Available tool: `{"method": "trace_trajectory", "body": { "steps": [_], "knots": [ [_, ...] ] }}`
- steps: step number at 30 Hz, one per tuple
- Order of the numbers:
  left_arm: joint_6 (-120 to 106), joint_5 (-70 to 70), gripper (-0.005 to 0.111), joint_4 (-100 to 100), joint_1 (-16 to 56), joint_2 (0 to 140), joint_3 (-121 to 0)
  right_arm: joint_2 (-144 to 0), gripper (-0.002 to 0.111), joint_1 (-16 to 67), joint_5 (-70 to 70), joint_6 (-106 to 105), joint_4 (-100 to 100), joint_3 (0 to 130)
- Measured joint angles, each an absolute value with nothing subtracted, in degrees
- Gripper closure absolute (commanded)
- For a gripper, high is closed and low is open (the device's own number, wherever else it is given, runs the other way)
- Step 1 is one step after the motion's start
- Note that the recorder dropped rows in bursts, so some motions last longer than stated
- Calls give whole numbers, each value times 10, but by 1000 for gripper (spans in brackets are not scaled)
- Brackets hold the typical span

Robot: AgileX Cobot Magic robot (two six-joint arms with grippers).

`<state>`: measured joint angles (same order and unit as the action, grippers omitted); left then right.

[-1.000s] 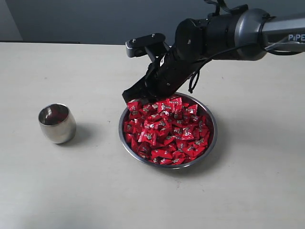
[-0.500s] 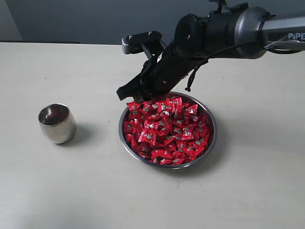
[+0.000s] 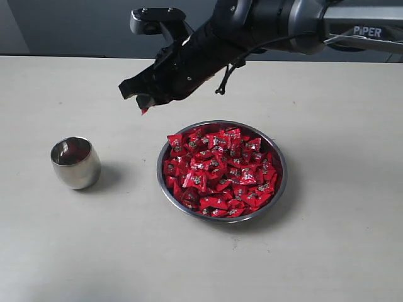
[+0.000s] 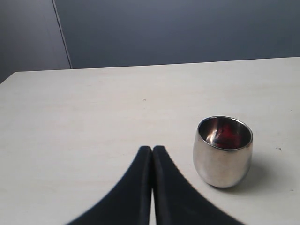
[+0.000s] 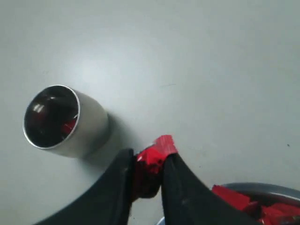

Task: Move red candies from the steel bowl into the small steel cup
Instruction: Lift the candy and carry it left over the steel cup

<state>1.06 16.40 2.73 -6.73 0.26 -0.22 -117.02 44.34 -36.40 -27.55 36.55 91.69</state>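
Note:
The steel bowl (image 3: 278, 189) sits mid-table, heaped with red candies (image 3: 220, 171); its rim (image 5: 262, 187) shows in the right wrist view. Left of it stands the small steel cup (image 3: 75, 163), upright, with red showing inside (image 4: 223, 151) (image 5: 63, 123). My right gripper (image 3: 143, 104) hangs in the air above the table between bowl and cup, shut on one red candy (image 5: 152, 159) whose wrapper end sticks out past the fingertips. My left gripper (image 4: 152, 149) is shut with nothing in it, high over the table beside the cup; it is out of the exterior view.
The pale tabletop (image 3: 94, 251) runs wide around both vessels. A dark wall (image 3: 75, 25) stands behind the table's far edge. The right arm (image 3: 264, 25) reaches in from the upper right, above the far side of the bowl.
The right gripper has lifted out of the bowl's far-left edge and moved up and left toward the cup, carrying a red candy. Cup and bowl have stayed put.

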Motion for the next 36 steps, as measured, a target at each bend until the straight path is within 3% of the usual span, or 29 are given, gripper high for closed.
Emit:
{"method": "trace_trajectory", "body": {
  "steps": [20, 36],
  "knots": [
    [11, 164, 106, 27, -67, 3, -2, -1306, 96, 525, -416, -294, 407, 1112],
    [11, 164, 106, 27, -67, 3, -2, -1347, 96, 539, -433, -285, 416, 1155]
  ]
}}
